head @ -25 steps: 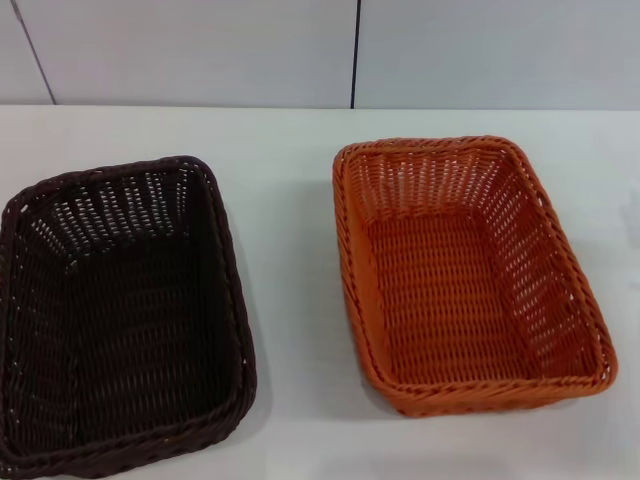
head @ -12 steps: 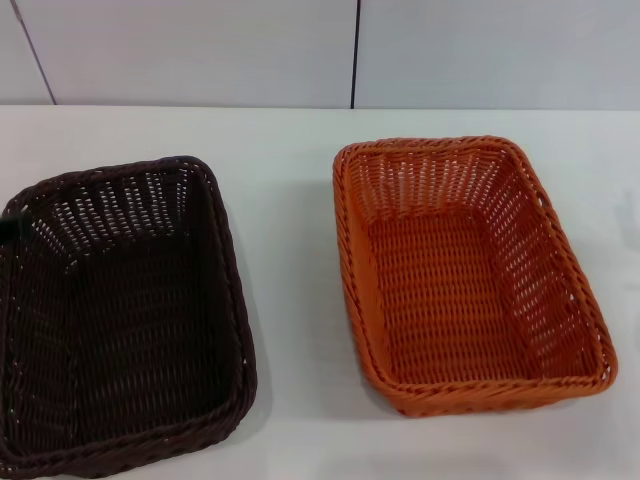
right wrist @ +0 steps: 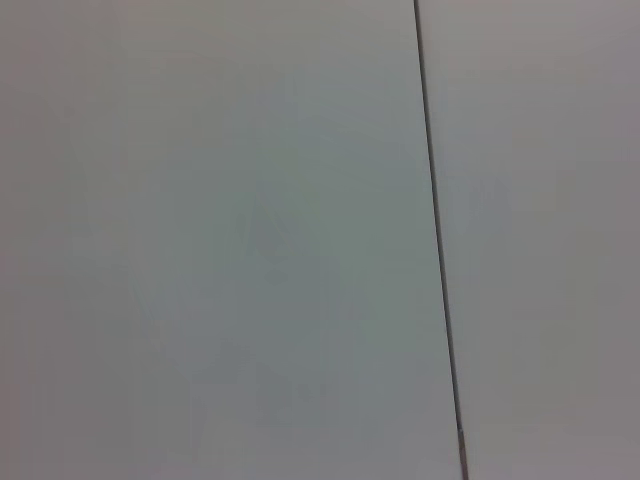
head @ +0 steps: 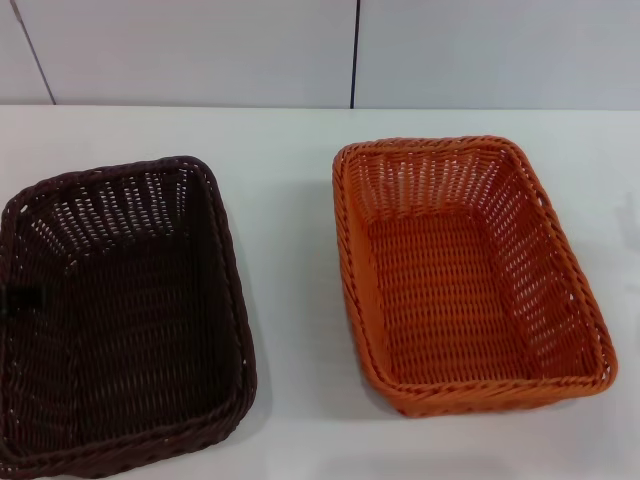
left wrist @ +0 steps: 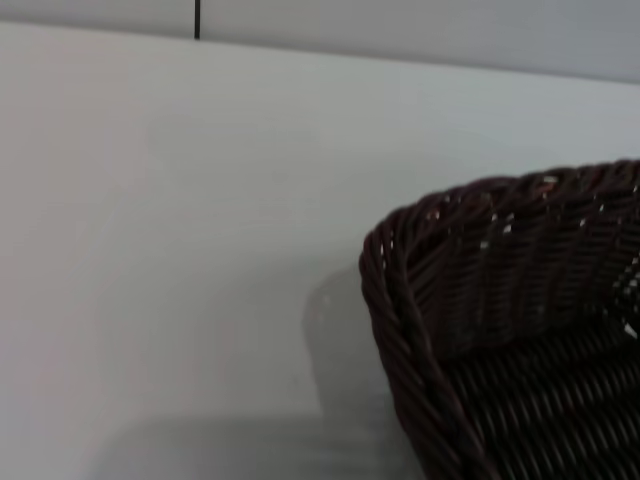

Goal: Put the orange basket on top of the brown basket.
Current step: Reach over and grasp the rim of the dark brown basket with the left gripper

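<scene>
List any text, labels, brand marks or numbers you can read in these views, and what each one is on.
None: no view shows any readable text.
Bright orange rectangular woven basket: plain weave, no label or tag showing.
Dark brown rectangular woven basket: plain weave, no label; the left wrist view of its corner shows none either.
White table and pale wall panels: unmarked; the right wrist view shows only a blank panel with a dark seam.
</scene>
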